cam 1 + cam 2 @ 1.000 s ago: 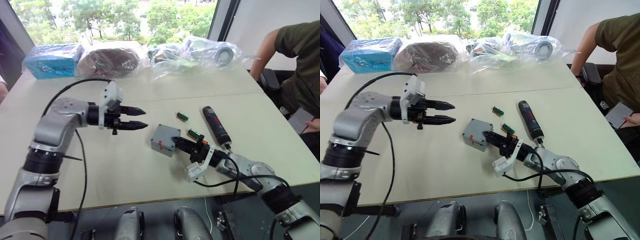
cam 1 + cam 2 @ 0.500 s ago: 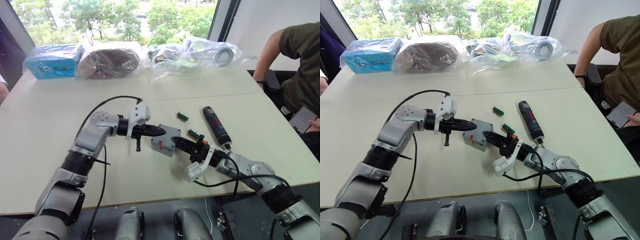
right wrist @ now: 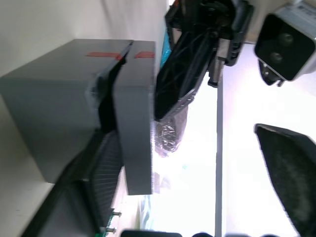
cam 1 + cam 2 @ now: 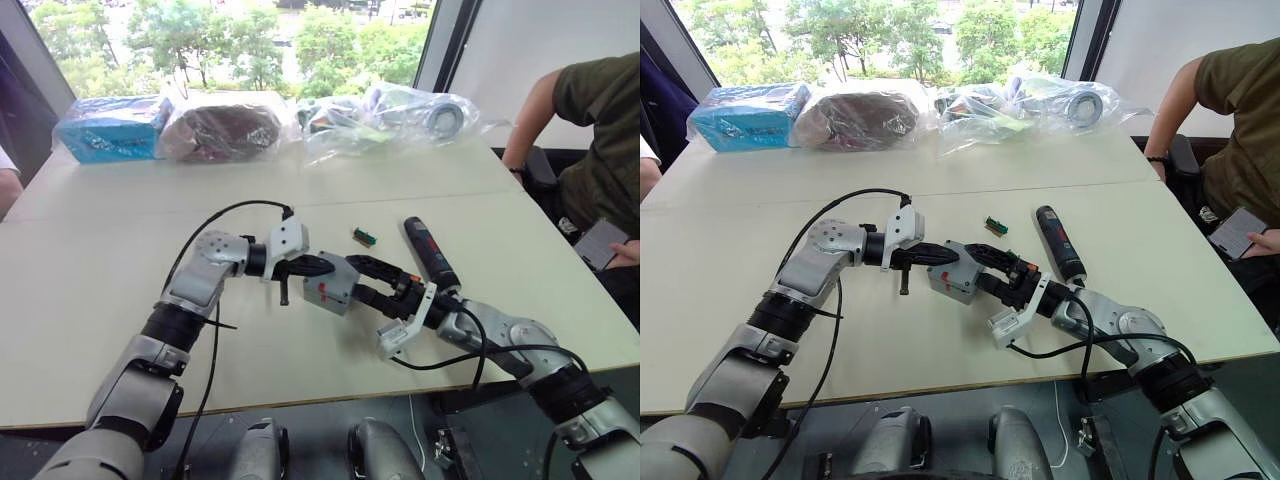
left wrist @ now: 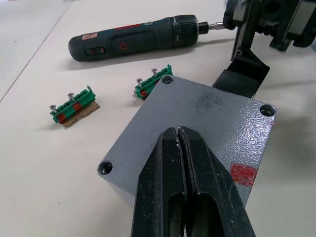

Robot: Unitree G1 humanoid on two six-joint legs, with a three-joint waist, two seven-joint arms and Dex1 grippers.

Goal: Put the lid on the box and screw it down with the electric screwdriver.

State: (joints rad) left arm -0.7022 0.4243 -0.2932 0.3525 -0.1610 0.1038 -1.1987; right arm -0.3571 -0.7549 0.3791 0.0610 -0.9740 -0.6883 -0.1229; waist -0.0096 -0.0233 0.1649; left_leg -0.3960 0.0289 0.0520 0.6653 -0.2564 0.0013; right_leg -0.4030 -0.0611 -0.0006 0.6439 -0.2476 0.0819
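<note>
The grey lid [image 5: 197, 113] sits on the grey box [image 4: 326, 296], their red marks lined up across the seam [image 3: 126, 54]. My left gripper [image 5: 177, 129] is shut, its tips resting on the lid's top near the middle. My right gripper [image 4: 356, 278] is open at the box's right side. One of its fingers [image 3: 94, 182] lies along the box's wall and the other [image 3: 286, 168] stands well clear. The black electric screwdriver [image 4: 430, 252] lies on the table to the right of the box, untouched.
Two green-and-red blocks [image 5: 74, 103] [image 5: 153, 84] lie between the box and the screwdriver. Plastic-wrapped items [image 4: 400, 105] and a blue packet [image 4: 105, 125] line the table's far edge. A seated person [image 4: 600, 120] holding a phone [image 4: 603, 240] is at the right.
My left gripper shut and swung right from mid-table until its tips came onto the lid. My right gripper, narrow at the box's side before, has opened wide.
</note>
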